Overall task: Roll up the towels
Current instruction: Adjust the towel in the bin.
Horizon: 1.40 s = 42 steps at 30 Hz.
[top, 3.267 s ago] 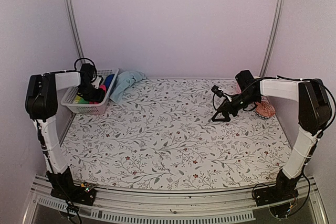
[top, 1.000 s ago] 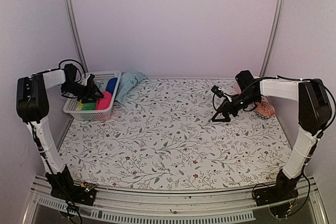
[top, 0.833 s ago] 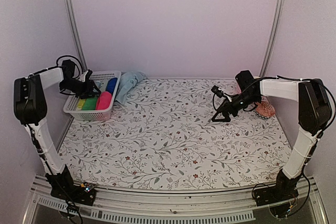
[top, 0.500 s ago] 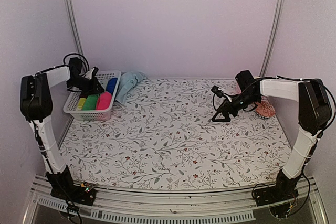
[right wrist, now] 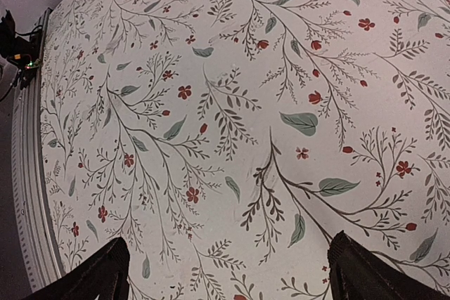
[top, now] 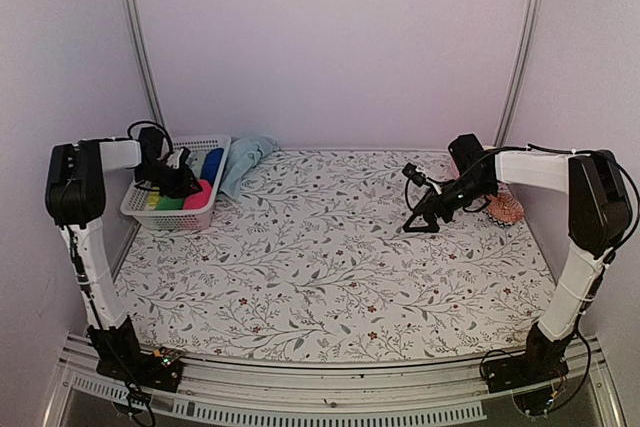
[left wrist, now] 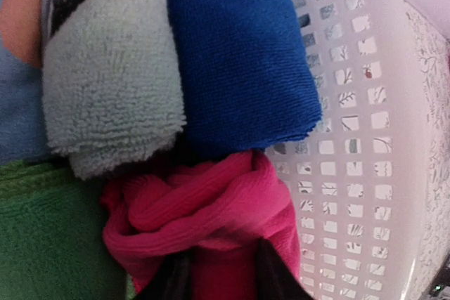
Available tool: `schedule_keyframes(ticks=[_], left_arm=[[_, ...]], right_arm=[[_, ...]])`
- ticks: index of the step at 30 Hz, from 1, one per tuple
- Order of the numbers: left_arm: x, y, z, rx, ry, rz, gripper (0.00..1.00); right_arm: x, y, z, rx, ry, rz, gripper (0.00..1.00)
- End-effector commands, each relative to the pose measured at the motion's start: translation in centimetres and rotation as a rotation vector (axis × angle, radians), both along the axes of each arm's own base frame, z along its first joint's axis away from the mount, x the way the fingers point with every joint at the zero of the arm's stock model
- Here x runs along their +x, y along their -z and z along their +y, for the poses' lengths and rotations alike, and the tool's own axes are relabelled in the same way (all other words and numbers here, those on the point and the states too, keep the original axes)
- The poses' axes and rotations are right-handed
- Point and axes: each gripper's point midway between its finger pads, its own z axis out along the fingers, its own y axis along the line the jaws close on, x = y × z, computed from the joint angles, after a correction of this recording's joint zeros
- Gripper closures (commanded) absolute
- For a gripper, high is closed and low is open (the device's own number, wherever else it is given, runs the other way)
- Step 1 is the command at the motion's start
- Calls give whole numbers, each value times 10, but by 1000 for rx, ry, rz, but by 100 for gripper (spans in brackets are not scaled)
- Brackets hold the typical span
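The bright pink towel (top: pixel 198 193) lies bunched in the white basket (top: pixel 170 211) at the back left. In the left wrist view its folds (left wrist: pixel 204 223) fill the lower middle. My left gripper (top: pixel 178 179) is down in the basket, and its two dark fingertips (left wrist: pixel 271 280) are apart over the pink cloth. The pale blue towel (top: pixel 244 158) lies crumpled on the table just right of the basket, against the back wall. My right gripper (top: pixel 424 217) hangs open and empty over the table's right side, with only the flowered cloth (right wrist: pixel 232 138) below it.
The basket also holds a dark blue roll (left wrist: pixel 239 54), a pale grey terry roll (left wrist: pixel 112 89) and a green one (left wrist: pixel 49 244). The basket's latticed wall (left wrist: pixel 365 173) is right of the pink towel. An orange patterned object (top: pixel 506 209) sits by the right wall behind my right arm.
My left gripper moved a little left over the basket, then came back to the pink towel. The right arm has not moved.
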Motion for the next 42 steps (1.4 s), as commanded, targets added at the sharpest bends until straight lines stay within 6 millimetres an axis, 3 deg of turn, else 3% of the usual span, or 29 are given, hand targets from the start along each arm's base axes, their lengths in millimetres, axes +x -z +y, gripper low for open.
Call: schedule_keyframes(ticks=[1, 4, 8, 11, 14, 18, 23, 28, 29, 32, 38, 42], left_arm=[[-3, -16, 9, 68, -51, -25, 57], [-4, -44, 5, 99, -53, -87, 50], [-18, -72, -15, 84, -25, -152, 49], [-30, -76, -27, 57, -16, -172, 59], [-41, -64, -33, 27, -7, -150, 78], [-54, -31, -31, 41, -10, -71, 100], [-69, -1, -29, 58, -13, 3, 100], [-73, 21, -13, 154, -30, 75, 100], [-72, 20, -11, 163, -33, 71, 99], [-63, -1, -11, 169, -47, 6, 78], [-44, -72, -6, 233, -93, -164, 57], [-36, -108, -23, 256, -65, -250, 39]], right_arm=[[0, -10, 1, 0, -8, -28, 1], [-1, -11, 1, -1, -9, -30, 1], [0, -11, 0, -2, -9, -32, 1], [0, -11, 0, -4, -8, -35, 1], [0, -11, 0, -5, -7, -36, 1], [0, -13, 0, -3, -7, -40, 1], [0, -13, 0, -4, -6, -41, 1], [1, -12, 0, -5, -5, -40, 1], [1, -12, 0, -5, -5, -41, 1], [1, -13, -1, -9, -5, -49, 1], [1, -10, -1, -13, -3, -42, 1], [1, -9, -2, -18, -3, -42, 1]])
